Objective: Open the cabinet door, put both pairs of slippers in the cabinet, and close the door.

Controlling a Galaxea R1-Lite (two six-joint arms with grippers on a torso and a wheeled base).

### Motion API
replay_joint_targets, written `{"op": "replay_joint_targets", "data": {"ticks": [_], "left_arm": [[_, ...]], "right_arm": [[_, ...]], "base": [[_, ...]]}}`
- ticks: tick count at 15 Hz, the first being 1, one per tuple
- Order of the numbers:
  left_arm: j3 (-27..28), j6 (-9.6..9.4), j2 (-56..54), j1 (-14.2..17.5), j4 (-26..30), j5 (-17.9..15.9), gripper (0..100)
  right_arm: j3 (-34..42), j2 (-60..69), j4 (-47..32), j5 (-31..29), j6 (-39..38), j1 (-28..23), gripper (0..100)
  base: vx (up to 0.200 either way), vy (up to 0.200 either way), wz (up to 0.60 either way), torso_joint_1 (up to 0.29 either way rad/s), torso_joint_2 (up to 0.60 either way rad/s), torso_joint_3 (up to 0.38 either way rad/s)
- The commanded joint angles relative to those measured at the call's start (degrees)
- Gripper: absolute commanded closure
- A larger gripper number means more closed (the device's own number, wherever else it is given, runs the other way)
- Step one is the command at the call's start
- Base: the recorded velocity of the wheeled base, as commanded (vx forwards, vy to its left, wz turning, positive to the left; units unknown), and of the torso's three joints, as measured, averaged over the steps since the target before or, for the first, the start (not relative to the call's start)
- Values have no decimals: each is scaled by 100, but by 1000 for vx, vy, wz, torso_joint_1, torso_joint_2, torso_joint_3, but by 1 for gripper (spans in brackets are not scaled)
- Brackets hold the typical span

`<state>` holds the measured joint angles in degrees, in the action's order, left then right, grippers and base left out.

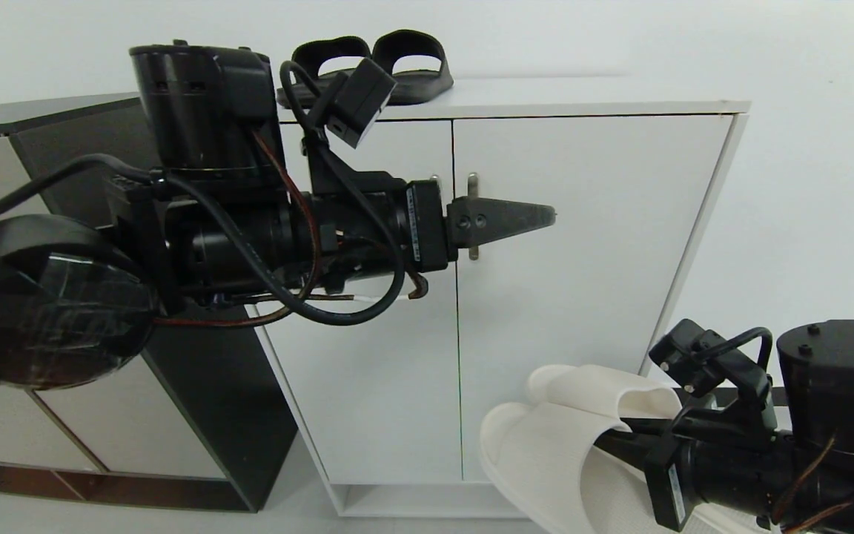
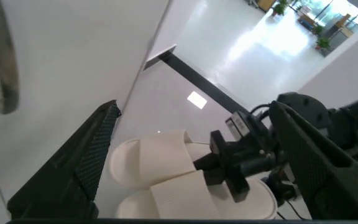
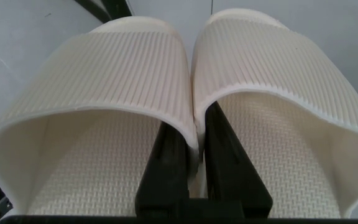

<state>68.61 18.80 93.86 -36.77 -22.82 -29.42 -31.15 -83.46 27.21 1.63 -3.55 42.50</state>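
Ribbed white slippers [image 1: 545, 445] sat clamped in right gripper [image 3: 193, 149] before shut cabinet [image 1: 583, 259], left gripper [image 1: 544, 216] gaped wide at its handle [image 1: 473, 184], black slippers [image 1: 405, 63] lay atop

Left claw [image 1: 542, 216]: most of the left door handle [image 1: 435, 180] is covered behind it; above and behind it, the black slippers [image 1: 406, 63] are partly hidden. Right claw [image 3: 196, 135]: tips buried between the white slippers [image 3: 104, 81], whose heels are cut off at the frame edge.

Looks like a big office or test hall dressed as a home entry: white 2-door cabinet [image 1: 583, 245], plain wall [image 1: 812, 185], glossy white floor [image 2: 241, 56], distant potted plants [image 2: 322, 43].
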Motion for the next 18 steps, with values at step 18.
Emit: {"op": "replay_joint_targets", "data": {"ticks": [18], "left_arm": [[988, 1, 1179, 653, -109, 15, 0]], "right_arm": [[-5, -57, 4, 4, -6, 4, 100]], "base": [[0, 0, 0, 0, 0, 0]]}}
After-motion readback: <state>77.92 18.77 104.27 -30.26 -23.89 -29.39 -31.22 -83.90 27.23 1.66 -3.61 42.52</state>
